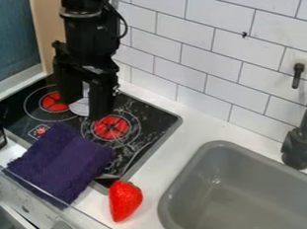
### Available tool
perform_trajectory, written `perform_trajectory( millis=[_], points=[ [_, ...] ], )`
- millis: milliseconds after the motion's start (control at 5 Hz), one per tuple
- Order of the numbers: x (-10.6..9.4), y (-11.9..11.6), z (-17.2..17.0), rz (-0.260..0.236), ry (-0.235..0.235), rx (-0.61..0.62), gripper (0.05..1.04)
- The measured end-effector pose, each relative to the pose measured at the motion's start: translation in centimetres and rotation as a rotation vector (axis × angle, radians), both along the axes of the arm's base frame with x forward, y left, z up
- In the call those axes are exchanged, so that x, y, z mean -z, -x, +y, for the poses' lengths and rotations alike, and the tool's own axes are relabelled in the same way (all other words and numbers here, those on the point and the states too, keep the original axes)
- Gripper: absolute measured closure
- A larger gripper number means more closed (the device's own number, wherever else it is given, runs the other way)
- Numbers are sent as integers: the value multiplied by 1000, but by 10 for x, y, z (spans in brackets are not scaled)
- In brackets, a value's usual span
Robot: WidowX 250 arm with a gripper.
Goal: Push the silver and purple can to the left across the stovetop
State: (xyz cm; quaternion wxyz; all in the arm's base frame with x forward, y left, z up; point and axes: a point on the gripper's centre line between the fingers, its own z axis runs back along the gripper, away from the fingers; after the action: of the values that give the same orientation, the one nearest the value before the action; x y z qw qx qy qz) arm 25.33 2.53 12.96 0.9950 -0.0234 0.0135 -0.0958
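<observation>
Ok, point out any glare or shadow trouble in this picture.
Camera view: pale, streaky reflections speckle the black stovetop, mainly right of the burners; a faint sheen shows inside the gray sink; the strawberry carries small highlights; the black gripper hangs dark over the dark stovetop, so its detail is hard to pick out.
</observation>
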Motion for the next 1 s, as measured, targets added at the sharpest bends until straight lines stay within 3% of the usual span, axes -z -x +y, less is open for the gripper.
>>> perform_trajectory(
  millis=[200,600,1000],
  points=[
    [5,1,0,20,1,-3,83],
    [13,-48,-11,-15,-75,-31,83],
    [31,-76,-16,-16,-32,-76,83]
  ],
)
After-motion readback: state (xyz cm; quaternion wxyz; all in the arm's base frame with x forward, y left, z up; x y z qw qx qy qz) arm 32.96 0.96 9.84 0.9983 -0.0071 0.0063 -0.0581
